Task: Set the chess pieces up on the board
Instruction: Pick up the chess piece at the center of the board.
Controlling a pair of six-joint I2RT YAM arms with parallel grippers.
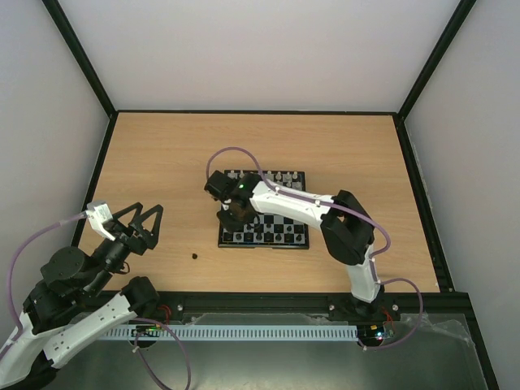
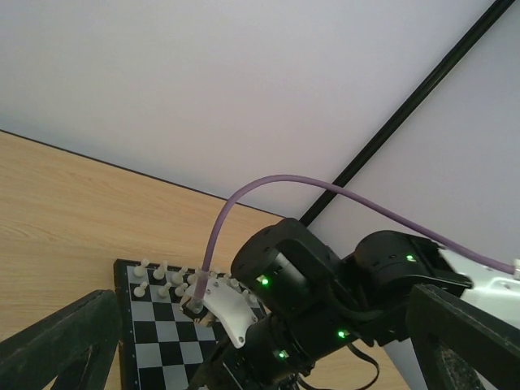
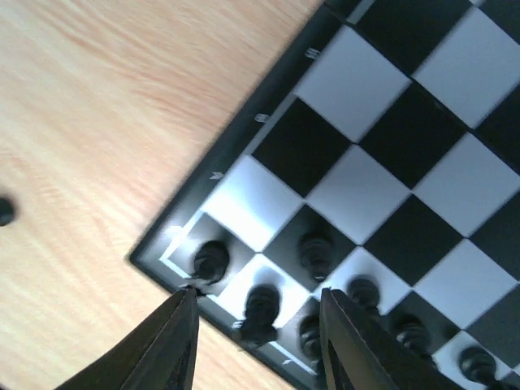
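Observation:
The board (image 1: 281,221) lies mid-table, with black chess pieces (image 1: 270,236) along its near edge. My right gripper (image 1: 231,214) hangs open just above the board's near-left corner. In the right wrist view its fingers (image 3: 180,341) straddle a black piece (image 3: 262,310) on the edge row without touching it. More black pieces (image 3: 317,253) stand on neighbouring squares. One loose black piece (image 1: 196,256) lies on the table left of the board; it also shows in the right wrist view (image 3: 5,212). My left gripper (image 1: 147,216) is open and empty, raised at the table's left.
White pieces (image 1: 276,177) fill the board's far rows and also show in the left wrist view (image 2: 154,276). The right arm (image 2: 325,301) fills much of that view. A black frame and white walls enclose the wooden table (image 1: 162,162).

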